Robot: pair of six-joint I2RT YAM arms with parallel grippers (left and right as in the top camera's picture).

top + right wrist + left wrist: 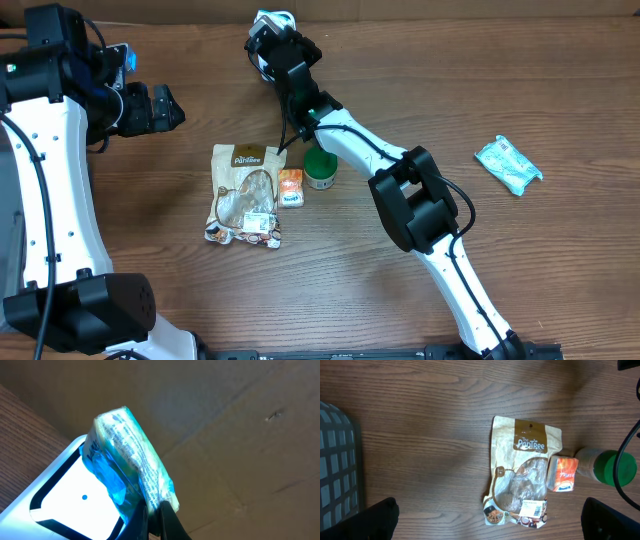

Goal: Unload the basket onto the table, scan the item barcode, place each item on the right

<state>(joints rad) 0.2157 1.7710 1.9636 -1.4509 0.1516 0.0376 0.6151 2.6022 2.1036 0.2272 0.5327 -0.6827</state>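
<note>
You have two arms, so count two grippers: the left gripper [176, 109] and the right gripper [155, 512]. You have five packaged items on view, in four kinds. Count two blue packets: the loose packet [508, 165] and the gripped packet [134, 465]. Count one each of the others: one pouch [245, 195], one orange sachet [290, 187] and one green-lidded bottle [320, 170]. You also have one scanner [70, 485], one grey basket [335, 460], one table [560, 280] and one cardboard wall [240, 420].
</note>
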